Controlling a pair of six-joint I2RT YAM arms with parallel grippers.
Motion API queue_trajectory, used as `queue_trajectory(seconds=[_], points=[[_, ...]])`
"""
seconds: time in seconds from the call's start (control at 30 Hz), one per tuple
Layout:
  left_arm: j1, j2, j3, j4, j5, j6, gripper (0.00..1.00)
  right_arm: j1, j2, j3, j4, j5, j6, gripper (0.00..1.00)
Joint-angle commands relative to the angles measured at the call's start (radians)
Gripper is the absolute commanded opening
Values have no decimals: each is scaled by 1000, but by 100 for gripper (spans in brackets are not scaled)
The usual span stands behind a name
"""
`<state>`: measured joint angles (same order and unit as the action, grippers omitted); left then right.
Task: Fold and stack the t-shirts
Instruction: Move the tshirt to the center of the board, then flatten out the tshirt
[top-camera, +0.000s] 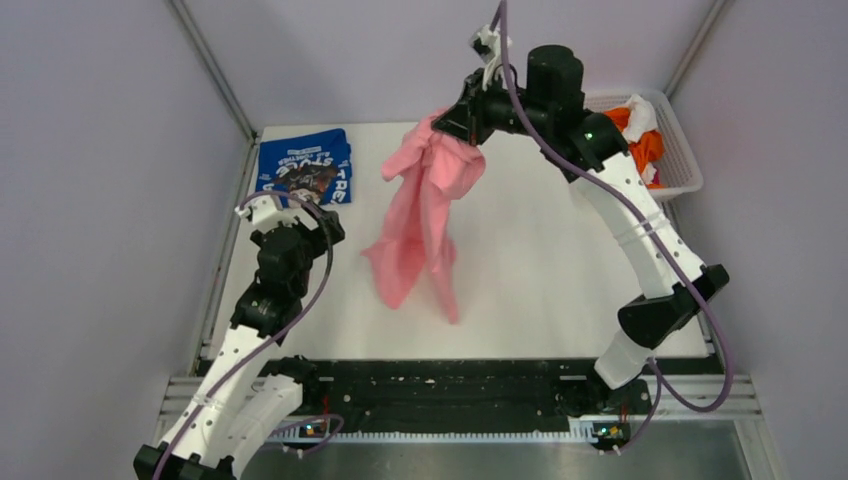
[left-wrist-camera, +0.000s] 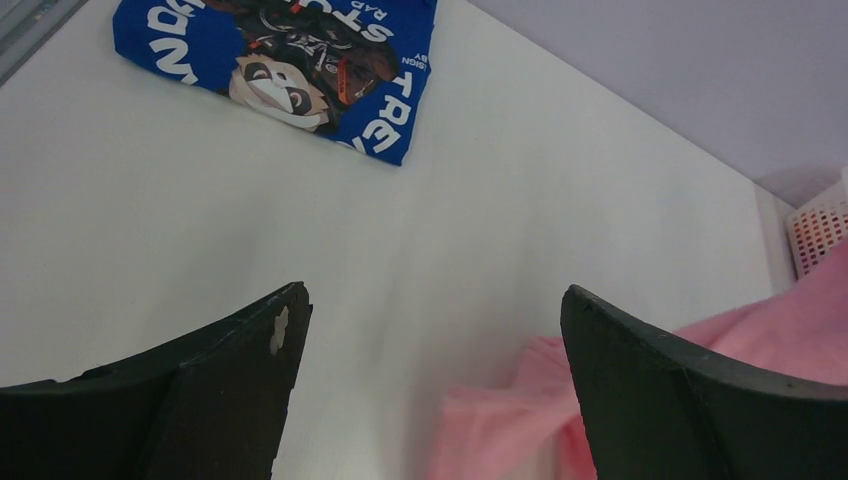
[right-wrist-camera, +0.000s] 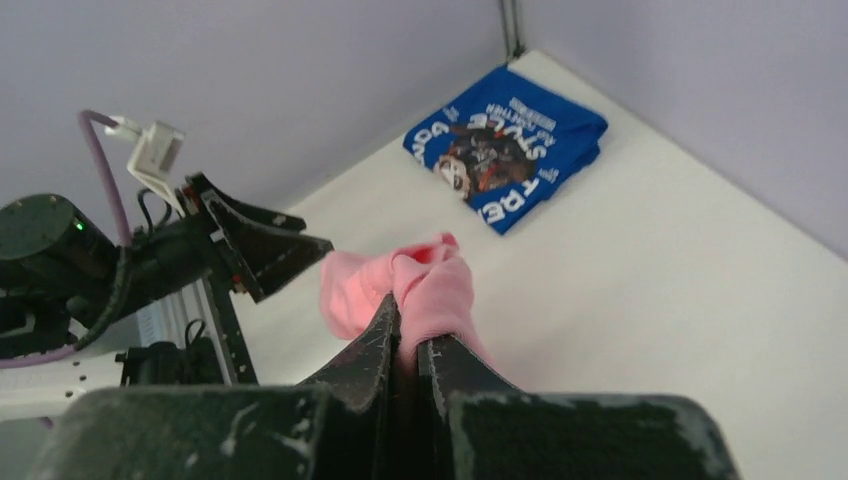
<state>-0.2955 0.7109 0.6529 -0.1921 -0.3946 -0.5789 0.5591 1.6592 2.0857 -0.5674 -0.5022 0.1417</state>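
**Fingers (left-wrist-camera: 230, 370) spread on left arm while right arm holds pink t-shirt (top-camera: 425, 210) aloft**

Nearest the bases, the left gripper (top-camera: 268, 207) hangs over the near-left part of the white table (top-camera: 540, 260), its two dark fingers wide apart and gripping nothing. Just to its right, the pink t-shirt droops over the middle of the table in a bunched, unfolded column. Whether its lower end touches the surface cannot be told. In the left wrist view a pink fold lies close by the right-hand finger, with no clear contact. Farther back, the right gripper (top-camera: 452, 118) is raised above the table and holds the top of the shirt, its fingers pressed together on a wad of pink cloth. In the far left corner, the royal blue t-shirt (top-camera: 302, 167) lies folded flat on the table, white lettering and dark graphic facing up, well apart from the pink one. At the far right, a white lattice basket (top-camera: 688, 165) holds orange cloth (top-camera: 645, 150) and a scrap of white.
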Motion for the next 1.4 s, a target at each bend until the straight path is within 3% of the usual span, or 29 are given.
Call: queue_trajectory(seconds=[0.0,0.17,0.27,0.33,0.43,0.47,0.73,0.9,1.2,1.37], points=[[1,-31,36,-27,-56,-19,99,5,-65,-122,115,-3,18,0],[1,-12,35,-32,-67,-32,99,-11,-222,-484,174,270,86,0],[1,34,50,-43,-52,-47,99,-64,-301,-736,193,436,171,11],[1,74,67,-60,-27,-59,99,-117,-328,-880,185,549,218,41],[1,142,100,-109,6,-81,99,-145,-363,-953,139,766,245,89],[1,166,112,-133,10,-94,99,-146,-380,-962,126,803,242,98],[2,350,154,-201,91,-124,99,-132,-494,-1099,161,709,263,99],[30,455,150,-73,170,-84,99,-26,-492,-1183,209,748,236,99],[131,838,354,-53,383,-46,95,97,-229,-1080,350,680,-8,93],[134,1003,472,-105,424,-39,88,97,-46,-962,401,636,-23,85]])
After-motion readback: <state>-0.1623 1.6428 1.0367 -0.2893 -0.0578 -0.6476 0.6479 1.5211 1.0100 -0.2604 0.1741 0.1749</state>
